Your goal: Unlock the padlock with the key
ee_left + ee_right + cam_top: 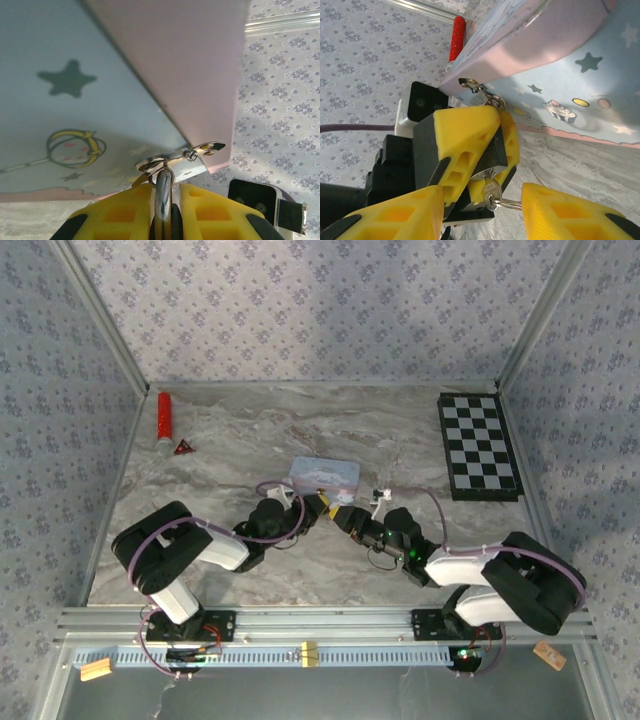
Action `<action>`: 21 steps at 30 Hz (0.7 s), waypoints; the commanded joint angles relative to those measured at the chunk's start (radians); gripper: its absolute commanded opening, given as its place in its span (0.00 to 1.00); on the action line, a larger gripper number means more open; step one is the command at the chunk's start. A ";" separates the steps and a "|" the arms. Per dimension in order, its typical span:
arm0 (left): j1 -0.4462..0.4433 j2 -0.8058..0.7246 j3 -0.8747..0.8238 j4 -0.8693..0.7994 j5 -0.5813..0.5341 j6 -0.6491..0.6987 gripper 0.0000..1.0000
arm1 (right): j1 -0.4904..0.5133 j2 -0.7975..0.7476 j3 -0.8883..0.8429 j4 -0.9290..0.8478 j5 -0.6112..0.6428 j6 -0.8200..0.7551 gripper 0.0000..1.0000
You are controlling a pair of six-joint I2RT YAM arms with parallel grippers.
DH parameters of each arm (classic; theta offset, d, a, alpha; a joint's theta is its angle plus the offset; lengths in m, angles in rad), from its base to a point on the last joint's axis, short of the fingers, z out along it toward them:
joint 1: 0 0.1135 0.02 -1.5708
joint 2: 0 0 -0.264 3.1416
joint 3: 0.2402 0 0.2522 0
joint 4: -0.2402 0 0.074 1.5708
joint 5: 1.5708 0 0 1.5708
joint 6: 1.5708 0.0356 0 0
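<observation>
Padlock (496,150) in left gripper (163,194) (key (491,193) underneath)

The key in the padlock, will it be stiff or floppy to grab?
The key looks seated in the padlock, so it should probably feel stiff. Its small wire ring likely swings loose. Thin shiny metal may slip between the pads of the right end effector.

Padlock (496,149) before tin (325,475); checkerboard (478,445) right, tube (164,417) far left.
</observation>
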 commanded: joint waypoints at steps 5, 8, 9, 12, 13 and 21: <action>-0.017 0.018 0.033 0.096 -0.003 -0.022 0.00 | 0.017 0.092 0.022 0.111 0.014 0.056 0.42; -0.018 0.017 0.036 0.094 -0.003 -0.022 0.00 | 0.017 0.120 0.025 0.141 0.007 0.063 0.39; -0.018 0.017 0.036 0.089 -0.001 -0.022 0.00 | 0.019 0.126 0.029 0.144 0.004 0.064 0.37; -0.019 0.018 0.038 0.086 -0.001 -0.022 0.00 | 0.019 0.140 0.038 0.156 -0.006 0.063 0.30; -0.018 0.018 0.036 0.089 0.000 -0.022 0.00 | 0.018 0.140 0.041 0.154 -0.004 0.062 0.26; -0.022 0.024 0.038 0.092 0.003 -0.022 0.00 | 0.007 0.148 0.049 0.158 -0.019 0.062 0.15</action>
